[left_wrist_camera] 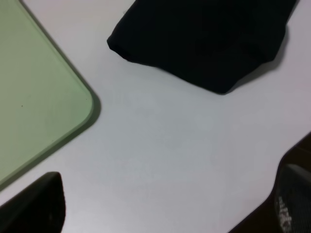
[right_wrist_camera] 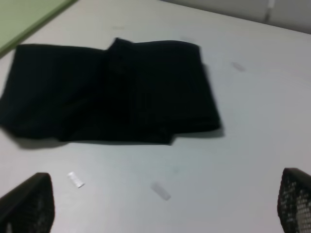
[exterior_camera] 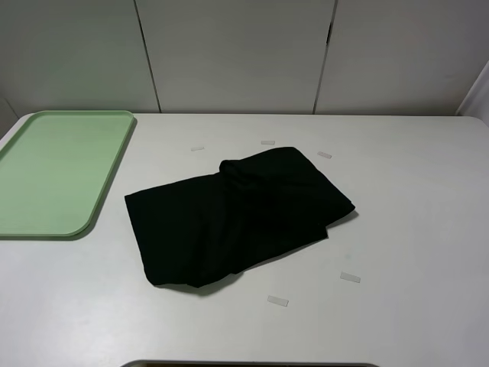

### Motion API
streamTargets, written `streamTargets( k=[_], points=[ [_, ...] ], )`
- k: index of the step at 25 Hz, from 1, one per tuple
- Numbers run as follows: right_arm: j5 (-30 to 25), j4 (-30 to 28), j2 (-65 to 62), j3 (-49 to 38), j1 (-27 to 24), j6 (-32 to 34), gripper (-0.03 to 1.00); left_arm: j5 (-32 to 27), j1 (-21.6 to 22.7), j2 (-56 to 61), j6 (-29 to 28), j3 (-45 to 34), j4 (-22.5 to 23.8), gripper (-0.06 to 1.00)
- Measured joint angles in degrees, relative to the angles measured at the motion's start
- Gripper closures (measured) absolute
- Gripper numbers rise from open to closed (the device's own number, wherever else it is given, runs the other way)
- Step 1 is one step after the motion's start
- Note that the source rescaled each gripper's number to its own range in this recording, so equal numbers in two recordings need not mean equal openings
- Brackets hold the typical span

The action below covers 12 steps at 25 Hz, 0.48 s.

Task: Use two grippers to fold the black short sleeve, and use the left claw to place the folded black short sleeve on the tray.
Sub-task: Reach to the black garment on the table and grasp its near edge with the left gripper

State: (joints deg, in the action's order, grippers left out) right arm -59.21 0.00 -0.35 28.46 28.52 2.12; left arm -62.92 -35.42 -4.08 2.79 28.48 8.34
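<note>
The black short sleeve (exterior_camera: 237,214) lies folded into a rough rectangle on the white table, just right of the tray. The pale green tray (exterior_camera: 61,172) sits at the far left with nothing on it. Neither arm shows in the exterior high view. In the left wrist view the left claw (left_wrist_camera: 165,206) is open and holds nothing, above bare table between the tray corner (left_wrist_camera: 73,111) and the shirt's edge (left_wrist_camera: 204,43). In the right wrist view the right gripper (right_wrist_camera: 160,204) is open and holds nothing, on the near side of the shirt (right_wrist_camera: 112,90).
Small white tape marks lie on the table around the shirt, two in front (exterior_camera: 277,300) (exterior_camera: 350,277) and some behind (exterior_camera: 267,142). A dark grey edge (exterior_camera: 244,364) runs along the table's front. A panelled wall stands behind the table.
</note>
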Motion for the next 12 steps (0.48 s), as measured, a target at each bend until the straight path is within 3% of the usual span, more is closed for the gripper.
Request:
streamTargets(
  k=[6,12],
  points=[
    [0.0,0.0,0.0,0.0,-7.8,0.0,-0.03,0.0,0.0,0.0,0.0,0.0,0.0,0.10],
    [0.0,0.0,0.0,0.0,-8.9,0.1,-0.03,0.0,0.0,0.0,0.0,0.0,0.0,0.10]
  ],
)
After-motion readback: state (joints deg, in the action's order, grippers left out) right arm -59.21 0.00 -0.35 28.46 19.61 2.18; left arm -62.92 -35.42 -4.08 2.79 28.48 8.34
